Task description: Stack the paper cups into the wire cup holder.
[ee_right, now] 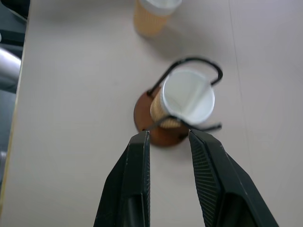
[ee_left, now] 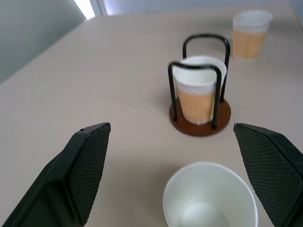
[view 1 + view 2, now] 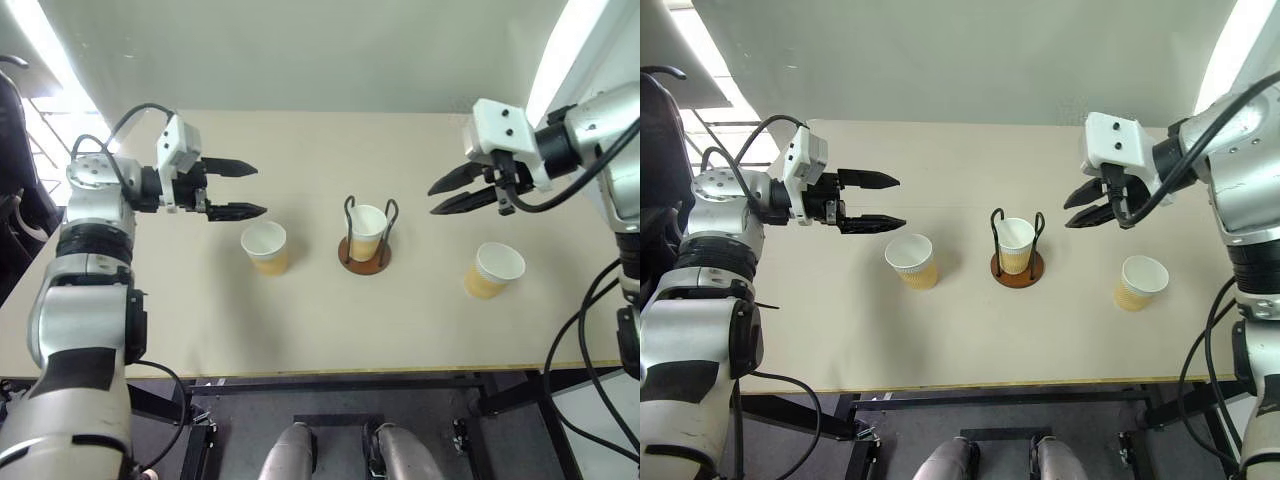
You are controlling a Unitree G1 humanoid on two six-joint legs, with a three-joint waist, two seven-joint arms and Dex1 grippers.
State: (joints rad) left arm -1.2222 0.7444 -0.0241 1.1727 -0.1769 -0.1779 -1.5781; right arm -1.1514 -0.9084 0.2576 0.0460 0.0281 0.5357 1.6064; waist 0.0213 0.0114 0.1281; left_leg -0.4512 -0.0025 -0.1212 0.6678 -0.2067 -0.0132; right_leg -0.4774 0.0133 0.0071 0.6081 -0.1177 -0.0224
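The wire cup holder (image 3: 364, 262), a reddish-brown disc with two black wire loops, stands at the table's middle. One paper cup (image 3: 367, 228) sits upright inside it. A second cup (image 3: 265, 245) stands upright to its left, and my left gripper (image 3: 260, 188) hovers open just above and behind that cup, pointing toward the holder; in the left wrist view this cup (image 2: 210, 201) lies below the wide-spread fingers (image 2: 85, 165). A third cup (image 3: 494, 270) stands to the holder's right. My right gripper (image 3: 431, 201) hangs in the air to the right of the holder, narrowly open, nothing between its fingers (image 1: 137, 179).
The beige table (image 3: 300, 320) has bare room in front of and behind the cups. Its front edge runs near the bottom of the head views. Black cables hang off both arms, and a dark object (image 3: 12, 150) stands past the table's left side.
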